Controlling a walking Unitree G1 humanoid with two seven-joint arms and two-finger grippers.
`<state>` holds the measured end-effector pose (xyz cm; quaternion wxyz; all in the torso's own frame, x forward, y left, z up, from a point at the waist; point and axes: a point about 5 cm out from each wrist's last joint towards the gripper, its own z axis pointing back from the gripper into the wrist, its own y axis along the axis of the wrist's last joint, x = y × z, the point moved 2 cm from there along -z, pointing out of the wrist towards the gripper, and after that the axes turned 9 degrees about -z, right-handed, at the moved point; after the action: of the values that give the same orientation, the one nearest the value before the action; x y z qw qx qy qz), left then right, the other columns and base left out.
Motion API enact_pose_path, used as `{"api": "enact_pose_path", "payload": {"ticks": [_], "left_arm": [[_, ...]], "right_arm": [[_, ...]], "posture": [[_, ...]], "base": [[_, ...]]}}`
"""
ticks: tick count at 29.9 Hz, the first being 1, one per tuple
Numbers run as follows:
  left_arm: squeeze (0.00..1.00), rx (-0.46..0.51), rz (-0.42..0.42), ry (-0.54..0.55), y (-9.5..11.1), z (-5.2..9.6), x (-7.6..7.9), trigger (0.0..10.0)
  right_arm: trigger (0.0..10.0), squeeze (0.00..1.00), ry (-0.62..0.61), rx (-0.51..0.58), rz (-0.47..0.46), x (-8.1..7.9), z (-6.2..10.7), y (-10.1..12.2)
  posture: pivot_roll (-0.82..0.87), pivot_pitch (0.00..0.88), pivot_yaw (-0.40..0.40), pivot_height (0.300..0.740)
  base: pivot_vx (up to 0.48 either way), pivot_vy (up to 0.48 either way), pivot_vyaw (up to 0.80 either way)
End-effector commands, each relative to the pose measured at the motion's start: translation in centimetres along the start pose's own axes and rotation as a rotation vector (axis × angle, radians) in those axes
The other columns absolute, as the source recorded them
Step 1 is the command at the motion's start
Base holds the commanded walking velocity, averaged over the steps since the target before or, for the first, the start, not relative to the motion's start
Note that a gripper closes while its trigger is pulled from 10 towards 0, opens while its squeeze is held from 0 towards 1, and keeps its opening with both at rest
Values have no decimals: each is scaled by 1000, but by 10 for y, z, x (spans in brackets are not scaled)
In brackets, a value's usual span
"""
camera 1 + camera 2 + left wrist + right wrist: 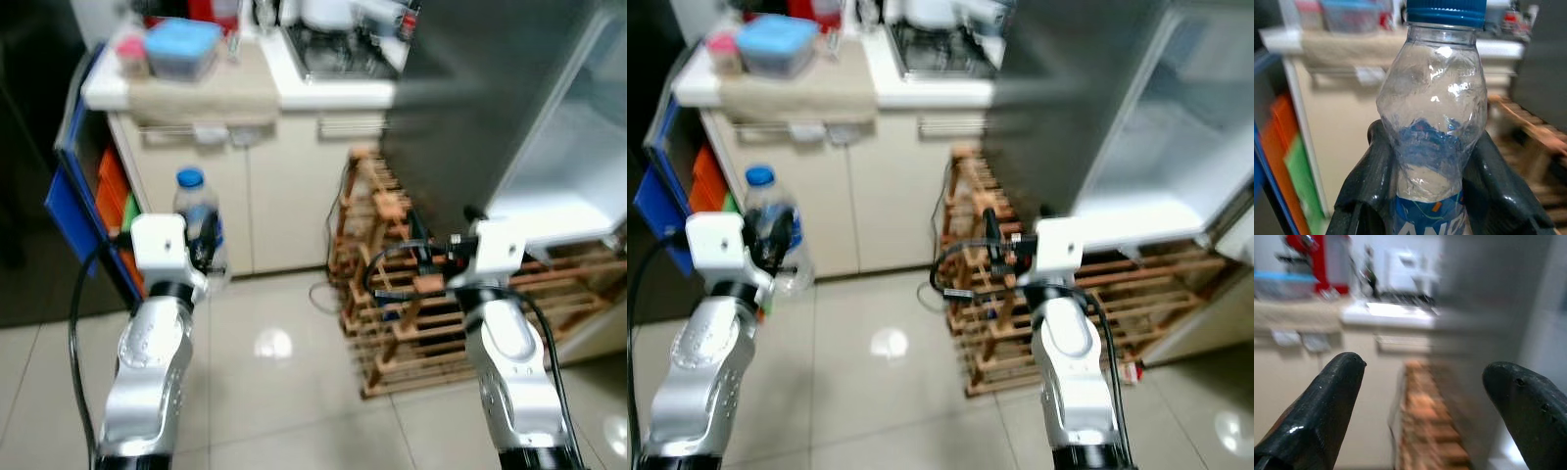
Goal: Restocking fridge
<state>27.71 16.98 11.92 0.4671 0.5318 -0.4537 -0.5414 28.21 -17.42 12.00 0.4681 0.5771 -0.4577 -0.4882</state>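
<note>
**Bottle held before open fridge**

A bottle [1432, 127] (clear, blue cap) is clamped upright in the left gripper [201, 240]. The right gripper [1425, 406] is held wide apart, empty, near the fridge [549, 147] and wooden rack [392, 284].

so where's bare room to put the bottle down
The white fridge shelf behind the open door looks bare. The floor between cabinet and wooden rack is free. The counter is crowded with tubs and dishes. The left gripper holds the bottle.
</note>
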Motion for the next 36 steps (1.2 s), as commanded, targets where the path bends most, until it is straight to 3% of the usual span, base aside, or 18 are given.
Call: {"api": "enact_pose_path", "payload": {"ticks": [1, 5, 10, 24, 32, 36], "left_arm": [[0, 64, -15, -2, 18, 1, 1, 10000], [0, 57, 2, 40, 19, -7, 1, 10000], [0, 63, -13, -2, 23, -18, 10, 10000], [0, 168, 19, -250, 43, -24, 35, 10000], [0, 171, -26, -241, 42, -30, 32, 10000], [0, 183, -20, -254, 44, -32, 39, 10000]], "right_arm": [[10000, 0, -13, 20, -21, 5, -1, 7], [10000, 0, -22, 5, -10, 11, -2, 4], [10000, 0, -16, 2, 7, 7, -10, 1], [10000, 0, -53, 33, -11, 5, -8, 1], [10000, 0, -94, 51, 4, 13, -2, 3], [10000, 0, -110, 60, 20, 17, -1, 6]], "posture": [[-77, 0, -25, 740], [-74, 0, -32, 740], [-57, 0, -43, 740], [-67, 0, -7, 740], [-79, 0, 5, 740], [-85, 0, 5, 740]], "base": [[0, -480, 0], [0, -360, 0], [0, 0, -675], [0, 0, -750], [0, 0, -747], [0, 0, -747]]}}
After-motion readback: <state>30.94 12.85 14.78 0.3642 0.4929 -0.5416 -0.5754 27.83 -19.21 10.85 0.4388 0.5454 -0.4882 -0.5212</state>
